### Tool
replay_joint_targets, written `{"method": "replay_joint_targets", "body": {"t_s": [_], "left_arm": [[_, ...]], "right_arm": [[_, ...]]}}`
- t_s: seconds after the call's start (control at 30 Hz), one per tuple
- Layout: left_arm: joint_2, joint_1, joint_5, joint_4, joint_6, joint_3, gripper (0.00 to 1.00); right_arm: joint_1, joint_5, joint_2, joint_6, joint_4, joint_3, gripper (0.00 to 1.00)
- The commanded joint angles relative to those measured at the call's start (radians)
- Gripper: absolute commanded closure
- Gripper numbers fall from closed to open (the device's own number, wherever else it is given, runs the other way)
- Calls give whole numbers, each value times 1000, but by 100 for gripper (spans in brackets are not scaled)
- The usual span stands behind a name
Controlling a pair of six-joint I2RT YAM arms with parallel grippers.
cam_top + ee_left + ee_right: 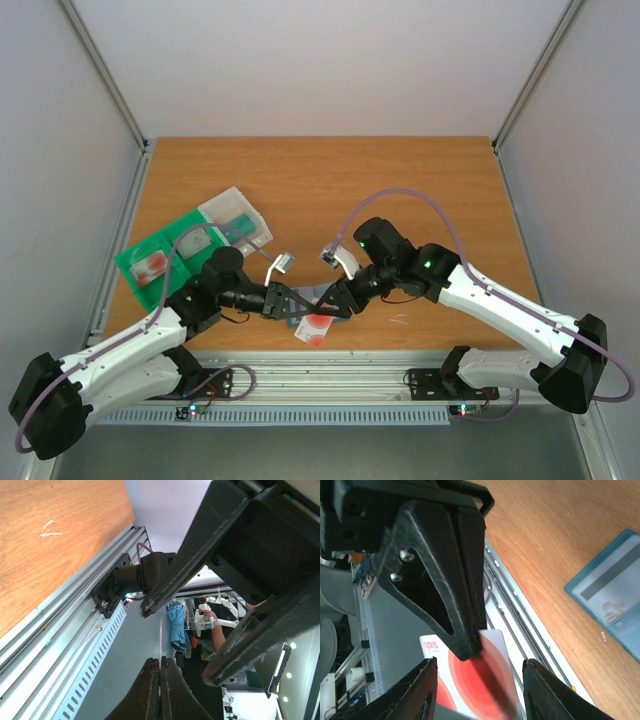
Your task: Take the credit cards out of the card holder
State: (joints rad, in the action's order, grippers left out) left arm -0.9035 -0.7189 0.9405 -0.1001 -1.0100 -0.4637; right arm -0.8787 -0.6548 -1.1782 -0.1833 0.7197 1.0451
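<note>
My left gripper point(288, 303) is shut on a whitish credit card point(316, 329) with a big red round mark, held over the table's near edge. In the left wrist view that card point(161, 635) shows edge-on between the shut fingers of the left gripper point(161, 666). In the right wrist view the right gripper point(480, 690) stands open, a finger on each side of the card point(487, 680), touching neither side. The slate-blue card holder point(612, 592) lies open on the table behind, and shows partly between the two grippers point(320, 291). My right gripper point(338, 302) faces the left one.
A green tray point(150, 262) with a clear box point(236, 218) sits at the left of the wooden table. The metal rail point(330, 362) runs along the near edge under the card. A small white scuff point(400, 321) marks the wood.
</note>
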Motion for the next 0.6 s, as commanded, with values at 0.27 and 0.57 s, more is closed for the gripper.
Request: {"method": "replay_joint_targets", "body": {"t_s": [0.27, 0.57], "left_arm": [[38, 1, 18, -5, 63, -37, 100], [69, 0, -67, 144, 140, -67, 92]], "right_arm": [[-6, -41, 27, -24, 42, -30, 66], [-3, -47, 60, 44, -42, -77, 99]]}}
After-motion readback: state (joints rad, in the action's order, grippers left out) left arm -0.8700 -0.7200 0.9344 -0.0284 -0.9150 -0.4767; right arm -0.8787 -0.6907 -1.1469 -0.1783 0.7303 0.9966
